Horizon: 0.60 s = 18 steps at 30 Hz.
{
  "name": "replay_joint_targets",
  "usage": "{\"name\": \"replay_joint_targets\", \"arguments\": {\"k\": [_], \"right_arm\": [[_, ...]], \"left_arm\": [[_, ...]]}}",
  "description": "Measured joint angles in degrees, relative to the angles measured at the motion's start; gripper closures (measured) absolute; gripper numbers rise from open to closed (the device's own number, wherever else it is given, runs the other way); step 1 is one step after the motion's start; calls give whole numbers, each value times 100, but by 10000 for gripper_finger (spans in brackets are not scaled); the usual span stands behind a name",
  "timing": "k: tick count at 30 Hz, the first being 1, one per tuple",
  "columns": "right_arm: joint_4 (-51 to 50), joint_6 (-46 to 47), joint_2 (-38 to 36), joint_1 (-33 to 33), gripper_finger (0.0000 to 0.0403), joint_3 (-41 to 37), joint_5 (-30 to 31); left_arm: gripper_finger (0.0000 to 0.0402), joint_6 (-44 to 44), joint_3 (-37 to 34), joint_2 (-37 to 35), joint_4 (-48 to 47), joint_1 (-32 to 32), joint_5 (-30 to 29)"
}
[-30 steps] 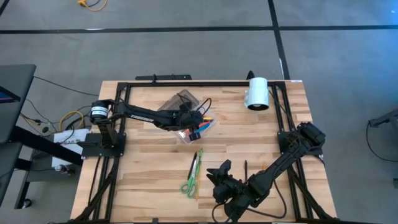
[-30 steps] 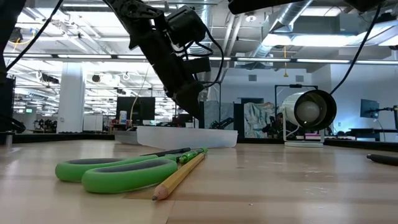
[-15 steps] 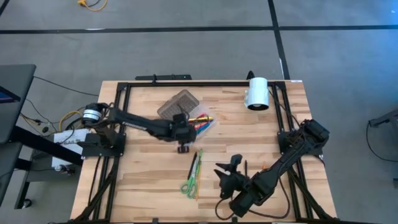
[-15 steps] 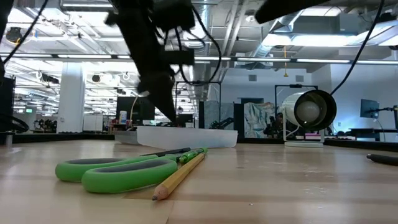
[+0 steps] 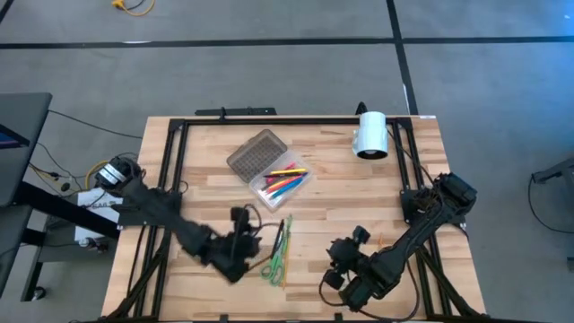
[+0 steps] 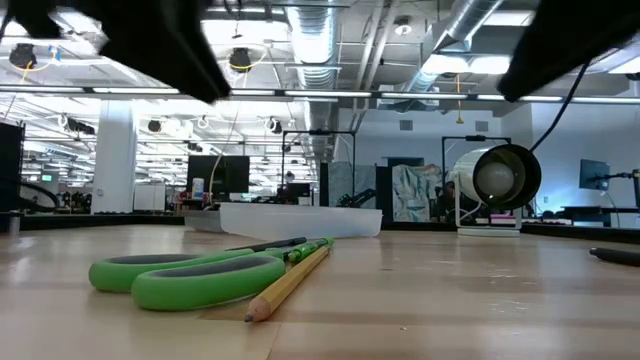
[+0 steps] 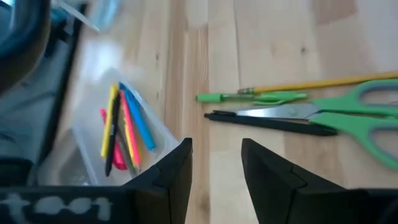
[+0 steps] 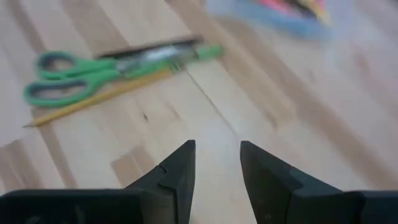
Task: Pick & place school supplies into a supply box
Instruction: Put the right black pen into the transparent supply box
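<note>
Between picks — left end effector (image 5: 240, 242) empty, fingers apart, just beside the green scissors (image 5: 273, 266), pencil (image 6: 288, 285) and pen (image 7: 270, 121) on the worktop (image 5: 206, 202), supply box (image 5: 282, 186) open with several pens in, right end effector (image 5: 345, 260) apart, empty — next: descend, clamp one.

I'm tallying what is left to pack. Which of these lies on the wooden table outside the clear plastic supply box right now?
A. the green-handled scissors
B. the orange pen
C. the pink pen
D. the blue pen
A: the green-handled scissors lie on the bare wooden table beside a yellow pencil, apart from the clear plastic supply box, which holds the pink, blue and orange pens.
</note>
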Motion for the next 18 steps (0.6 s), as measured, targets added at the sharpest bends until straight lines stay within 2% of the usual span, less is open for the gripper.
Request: {"name": "replay_joint_targets", "arguments": {"k": [6, 12, 18], "right_arm": [[-382, 1548, 75, 4, 282, -77, -948], [-409, 2188, 478, 15, 282, -115, -1390], [-421, 2302, 909, 56, 282, -116, -1866]], "left_arm": [[271, -670, -391, 0, 31, -953, -1295], [271, -896, -426, 2, -55, -1349, -1717], [271, -1207, -426, 2, -24, -1480, -1728]]}}
